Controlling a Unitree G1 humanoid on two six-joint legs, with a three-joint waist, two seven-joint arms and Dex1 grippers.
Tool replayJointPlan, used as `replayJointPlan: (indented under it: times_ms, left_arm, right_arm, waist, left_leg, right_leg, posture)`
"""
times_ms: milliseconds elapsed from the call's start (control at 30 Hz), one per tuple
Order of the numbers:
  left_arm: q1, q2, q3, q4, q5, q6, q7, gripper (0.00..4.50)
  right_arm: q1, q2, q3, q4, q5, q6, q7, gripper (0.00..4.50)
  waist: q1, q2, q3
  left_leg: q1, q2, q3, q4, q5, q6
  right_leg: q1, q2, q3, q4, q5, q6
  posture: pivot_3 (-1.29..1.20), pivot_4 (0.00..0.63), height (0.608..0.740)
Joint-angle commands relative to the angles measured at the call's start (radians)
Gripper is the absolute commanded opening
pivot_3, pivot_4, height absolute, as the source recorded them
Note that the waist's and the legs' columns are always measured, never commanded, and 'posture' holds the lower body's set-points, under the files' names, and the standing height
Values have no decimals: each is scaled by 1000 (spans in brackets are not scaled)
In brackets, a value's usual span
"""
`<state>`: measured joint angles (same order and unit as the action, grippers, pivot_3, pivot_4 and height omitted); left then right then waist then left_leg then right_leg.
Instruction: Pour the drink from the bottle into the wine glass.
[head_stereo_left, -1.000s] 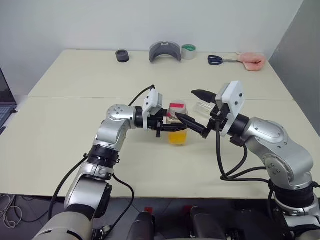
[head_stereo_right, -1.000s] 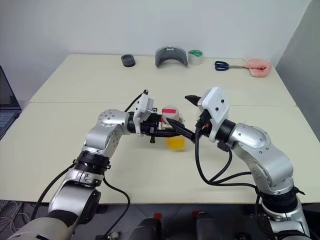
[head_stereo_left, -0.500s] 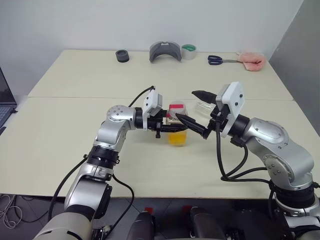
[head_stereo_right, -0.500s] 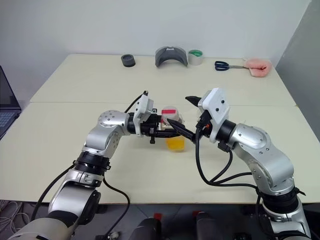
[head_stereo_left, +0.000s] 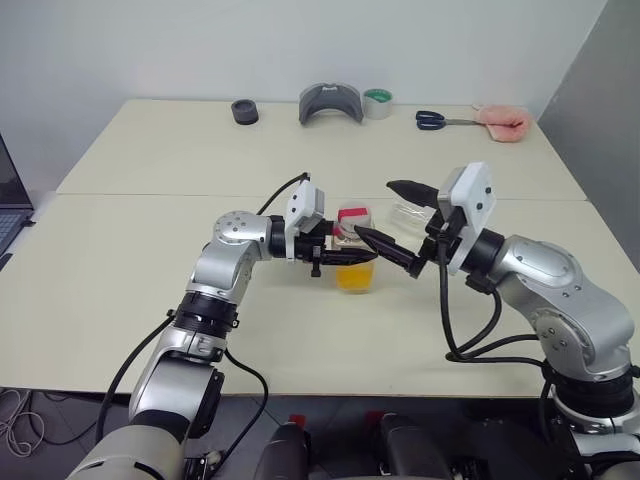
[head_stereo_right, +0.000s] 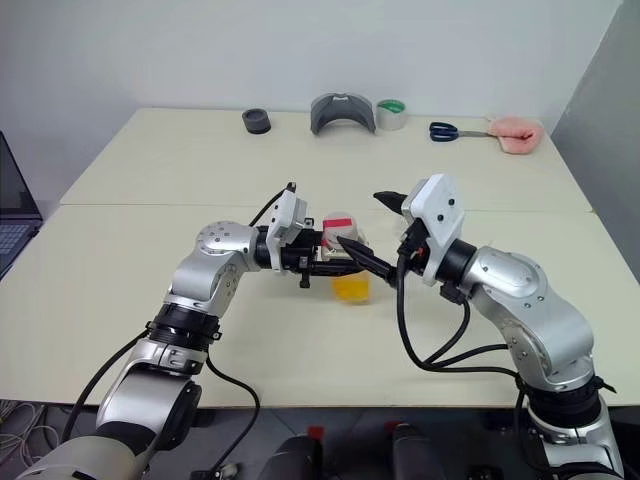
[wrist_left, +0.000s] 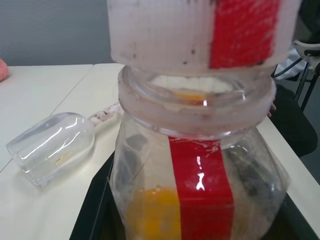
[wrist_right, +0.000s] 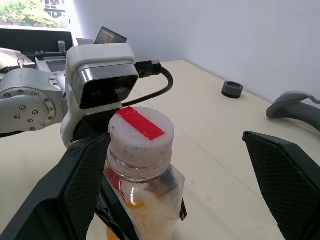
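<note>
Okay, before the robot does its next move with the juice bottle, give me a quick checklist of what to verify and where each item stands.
1. Left gripper shut on the bottle: ok.
2. Bottle upright: ok.
3. Cap off for pouring: not ok, it is on.
4. Right gripper open near the cap: ok.
5. Wine glass upright to receive the drink: not ok, it lies on its side on the table.

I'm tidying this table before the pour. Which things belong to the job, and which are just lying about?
Belongs to the job:
- small clear plastic bottle of orange drink, white cap with red strip
- clear stemmed wine glass, lying on its side

Lying about:
- black round puck
- grey curved holder
- tape roll
- blue-handled scissors
- pink cloth
</note>
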<state>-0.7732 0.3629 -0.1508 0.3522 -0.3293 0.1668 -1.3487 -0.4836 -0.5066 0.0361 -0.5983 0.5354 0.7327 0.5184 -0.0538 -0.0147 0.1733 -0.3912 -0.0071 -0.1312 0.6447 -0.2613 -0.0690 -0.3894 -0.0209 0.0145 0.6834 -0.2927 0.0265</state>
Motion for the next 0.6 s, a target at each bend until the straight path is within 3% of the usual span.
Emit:
replayJointPlan:
  times_ms: [33,600]
  left_arm:
    - [-10,-5,5,-27,-11,-22,-11,1713]
    - [-7,-12,8,-52,-15,-4,7,1713]
  right_arm:
    - [-2,-14,-33,-59,42,13,10,4500]
    - [-10,-56,-83,-86,198,82,26,4500]
  waist:
    - [0,0,0]
    - [0,0,0]
  left_leg:
    - [0,0,0,0,0,0]
    - [0,0,0,0,0,0]
  right_leg:
    - [0,0,0,0,0,0]
    - [0,0,0,0,0,0]
  posture:
    - [0,150,740]
    - [0,150,740]
